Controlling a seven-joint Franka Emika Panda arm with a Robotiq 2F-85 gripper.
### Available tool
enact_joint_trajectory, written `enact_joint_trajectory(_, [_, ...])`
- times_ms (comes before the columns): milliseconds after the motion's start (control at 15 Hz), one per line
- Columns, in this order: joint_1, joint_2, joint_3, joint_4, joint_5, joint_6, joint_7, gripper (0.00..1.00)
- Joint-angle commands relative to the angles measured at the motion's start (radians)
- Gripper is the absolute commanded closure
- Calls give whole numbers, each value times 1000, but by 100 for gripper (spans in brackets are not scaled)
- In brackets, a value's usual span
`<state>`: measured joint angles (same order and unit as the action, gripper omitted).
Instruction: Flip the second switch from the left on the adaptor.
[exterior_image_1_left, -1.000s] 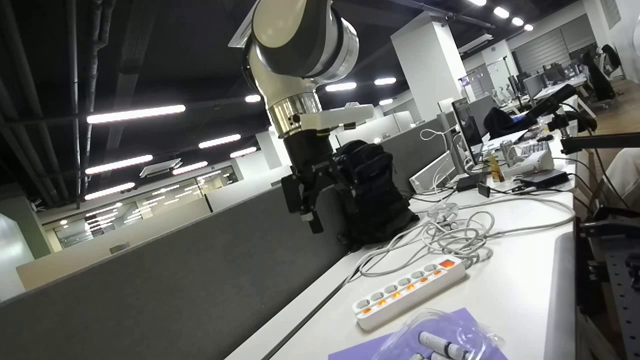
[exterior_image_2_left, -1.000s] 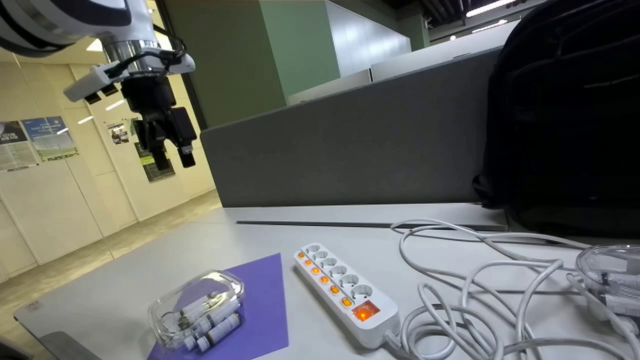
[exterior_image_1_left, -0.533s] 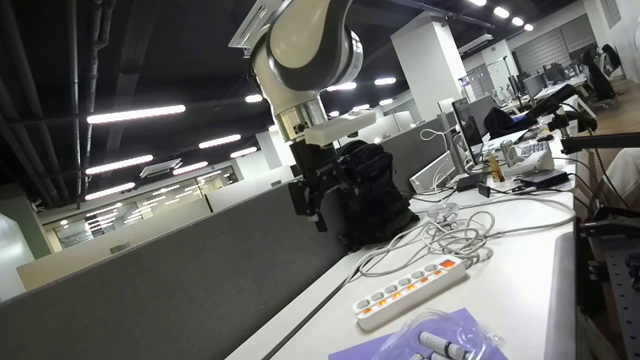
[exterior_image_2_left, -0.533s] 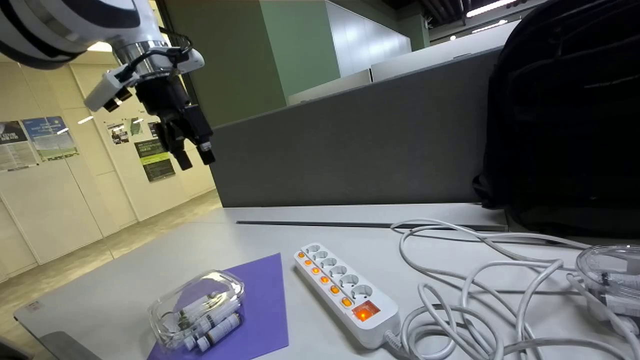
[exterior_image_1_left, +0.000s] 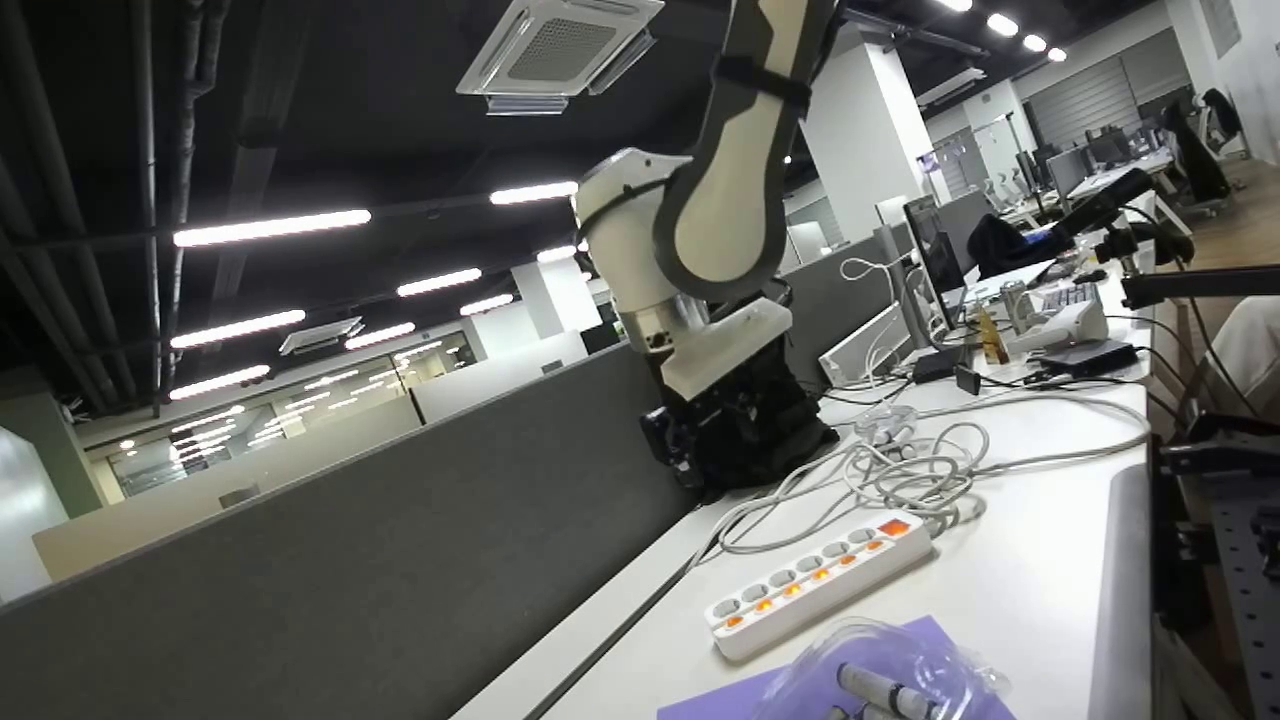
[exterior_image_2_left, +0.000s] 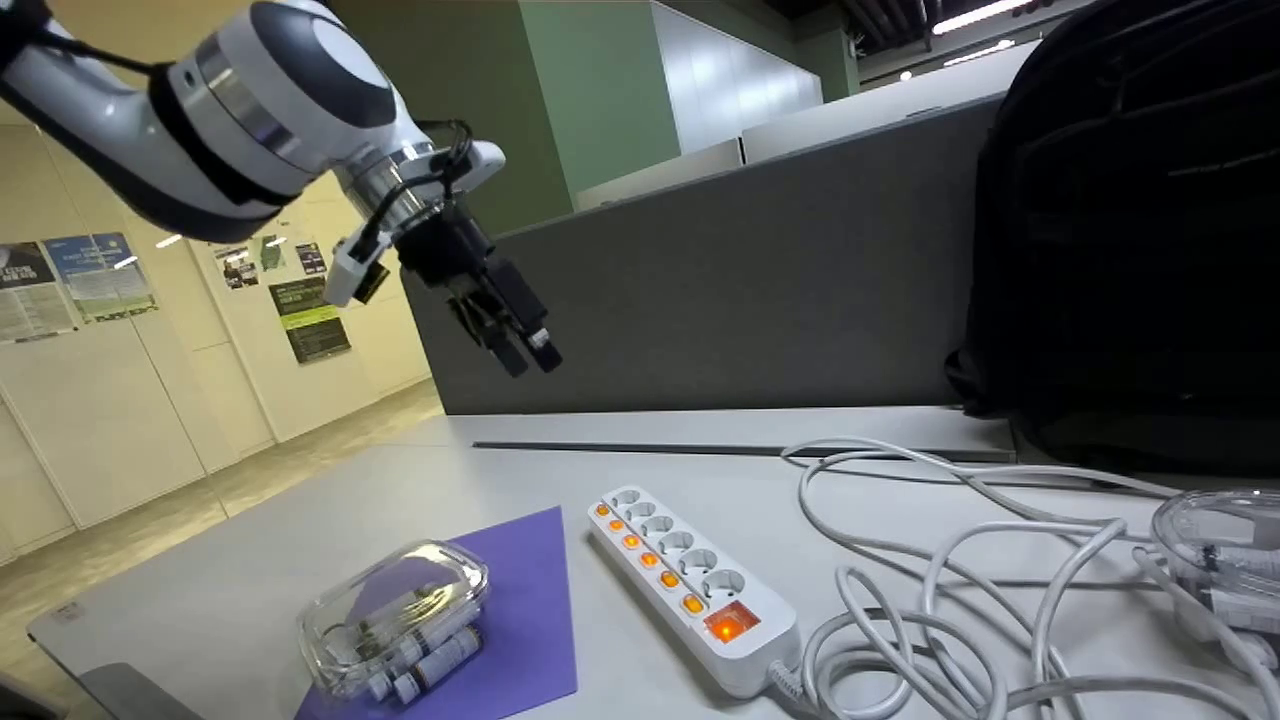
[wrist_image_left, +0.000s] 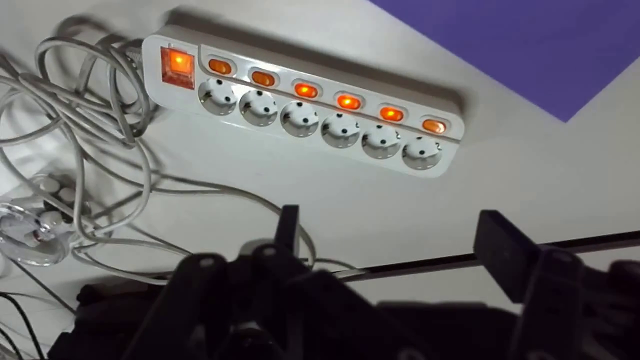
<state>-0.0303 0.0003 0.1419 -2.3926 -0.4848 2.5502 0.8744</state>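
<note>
The adaptor is a long white power strip lying flat on the desk; it shows in both exterior views (exterior_image_1_left: 820, 590) (exterior_image_2_left: 655, 575) and in the wrist view (wrist_image_left: 320, 112). It has a row of sockets, a row of small orange switches (wrist_image_left: 348, 101) and a larger orange switch (wrist_image_left: 177, 67) at its cord end. In the wrist view, three middle small switches glow brightly; the others look dimmer. My gripper is open and empty, tilted, above and apart from the adaptor; it shows in an exterior view (exterior_image_2_left: 530, 360) and the wrist view (wrist_image_left: 387, 225). In an exterior view its dark fingers (exterior_image_1_left: 690, 468) blend with the backpack.
A tangle of white cable (exterior_image_2_left: 930, 640) lies beside the adaptor's cord end. A clear plastic box with vials (exterior_image_2_left: 395, 620) sits on a purple sheet (exterior_image_2_left: 530, 600). A black backpack (exterior_image_2_left: 1130, 250) stands against the grey partition (exterior_image_2_left: 700, 300). Another clear container (exterior_image_2_left: 1225, 560) stands beyond the cables.
My arm has swung toward the adaptor and come lower, and the gripper is now more tilted. It stays open. The adaptor and cables have not moved.
</note>
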Motion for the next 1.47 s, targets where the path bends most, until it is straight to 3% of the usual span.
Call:
enact_joint_trajectory(0, [27,101,-64,42,-72,62,139,40])
enact_joint_trajectory(333, [70,229,-137,91,6,157,100,76])
enact_joint_trajectory(600, [84,315,-152,121,176,249,-15,99])
enact_joint_trajectory(800, [79,356,-131,134,344,285,-149,100])
enact_joint_trajectory(867, [125,329,-182,103,320,279,-129,99])
enact_joint_trajectory(1067, [126,353,-177,117,375,288,-175,99])
enact_joint_trajectory(1400, [184,357,-238,111,366,233,-146,100])
